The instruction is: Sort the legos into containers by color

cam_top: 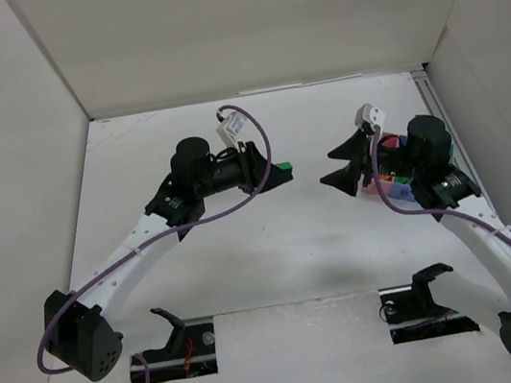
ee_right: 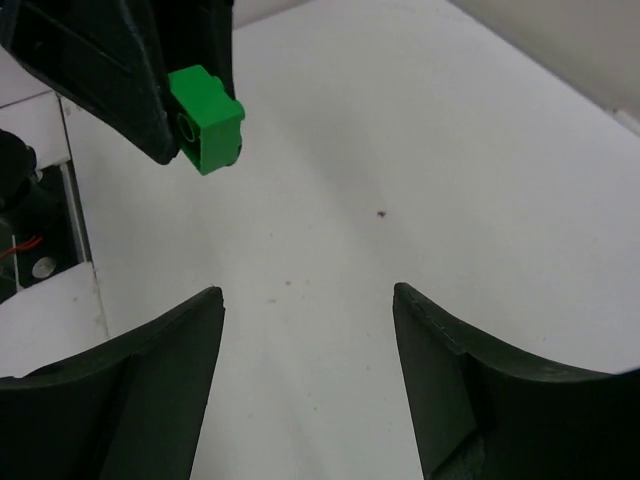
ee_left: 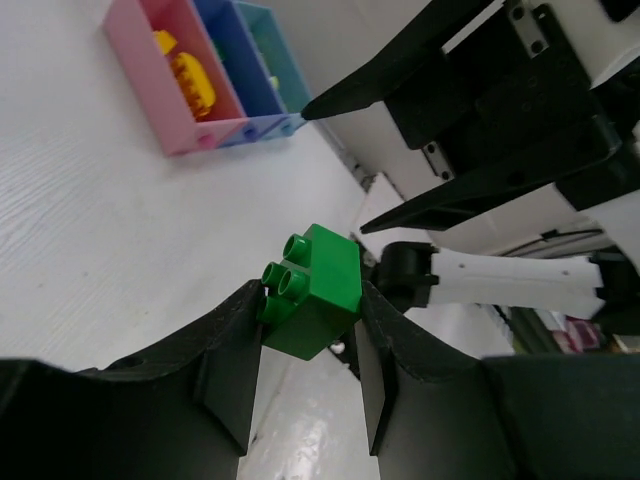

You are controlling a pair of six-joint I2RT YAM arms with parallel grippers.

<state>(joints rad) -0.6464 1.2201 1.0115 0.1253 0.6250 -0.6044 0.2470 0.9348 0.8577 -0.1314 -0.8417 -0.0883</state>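
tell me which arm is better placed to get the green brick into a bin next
Left, probably. The left fingers are shut on the green brick. The right fingers are open and empty, facing the brick near the bins, so they would first need a handover.

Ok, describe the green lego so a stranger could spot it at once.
From the white table, follow the left arm to the left gripper. Pinched between its black fingers is the green lego, a small studded brick. It alone is held; the other legos seen lie in the containers.
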